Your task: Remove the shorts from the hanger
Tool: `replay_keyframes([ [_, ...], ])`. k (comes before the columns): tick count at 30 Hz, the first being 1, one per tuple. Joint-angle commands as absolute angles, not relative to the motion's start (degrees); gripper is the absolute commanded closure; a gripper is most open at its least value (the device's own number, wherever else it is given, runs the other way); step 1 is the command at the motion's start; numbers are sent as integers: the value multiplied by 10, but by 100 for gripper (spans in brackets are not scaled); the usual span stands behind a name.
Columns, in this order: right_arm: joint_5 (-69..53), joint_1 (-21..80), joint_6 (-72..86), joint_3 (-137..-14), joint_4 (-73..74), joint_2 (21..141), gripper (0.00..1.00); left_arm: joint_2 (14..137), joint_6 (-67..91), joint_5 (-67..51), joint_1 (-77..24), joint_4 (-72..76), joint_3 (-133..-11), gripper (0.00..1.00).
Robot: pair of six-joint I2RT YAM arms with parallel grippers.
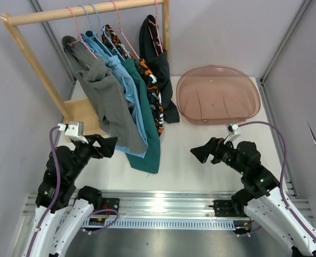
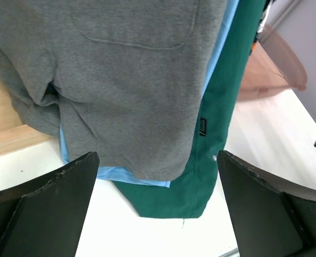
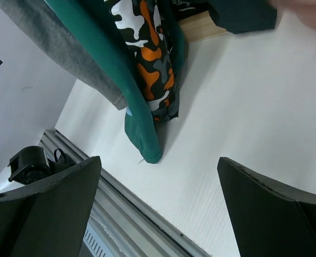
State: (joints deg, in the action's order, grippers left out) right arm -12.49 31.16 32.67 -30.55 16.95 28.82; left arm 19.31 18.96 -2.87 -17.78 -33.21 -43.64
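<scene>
- grey shorts (image 1: 107, 101) hang frontmost on the wooden rack (image 1: 88, 12)
- left fingers (image 2: 45, 209) spread wide, empty, near them
- right fingers (image 3: 45, 209) wide apart too, above the worktop (image 1: 190, 176)

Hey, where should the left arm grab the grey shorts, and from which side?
Probably the upper part of the grey shorts, by the hanger, approached from the left side with the left gripper. They hang outermost at the left of the rack, lying over the light blue shorts, and they hang just ahead of the open fingers.
</scene>
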Motion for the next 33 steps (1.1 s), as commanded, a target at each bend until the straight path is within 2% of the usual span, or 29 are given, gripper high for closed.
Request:
replay_keyframes([
  [1, -109, 315, 336, -311, 199, 280, 1, 185, 189, -3, -181, -333, -458, 1],
  [7, -67, 316, 342, -336, 262, 215, 1, 186, 174, 30, -181, -337, -470, 1],
  [12, -70, 316, 310, -436, 318, 210, 1, 233, 140, 25, -181, -335, -597, 1],
  [16, -78, 316, 283, -533, 334, 231, 1, 330, 120, 119, -181, -334, -702, 1],
  [21, -81, 316, 288, -588, 330, 238, 1, 501, 98, 142, -181, -297, -861, 1],
  [26, -65, 315, 305, -572, 330, 209, 1, 650, 108, 179, -172, -287, -1026, 11],
  [27, -62, 315, 305, -569, 333, 206, 1, 684, 113, 173, -166, -271, -1035, 17],
  [29, -50, 314, 306, -570, 349, 197, 1, 715, 135, 166, -147, -260, -1069, 21],
  [30, -47, 314, 306, -571, 354, 194, 1, 729, 145, 158, -137, -258, -1078, 29],
  [32, -40, 313, 303, -580, 373, 192, 1, 770, 172, 149, -107, -263, -1113, 35],
  [33, -38, 314, 302, -584, 380, 189, 1, 782, 183, 141, -96, -268, -1120, 42],
])
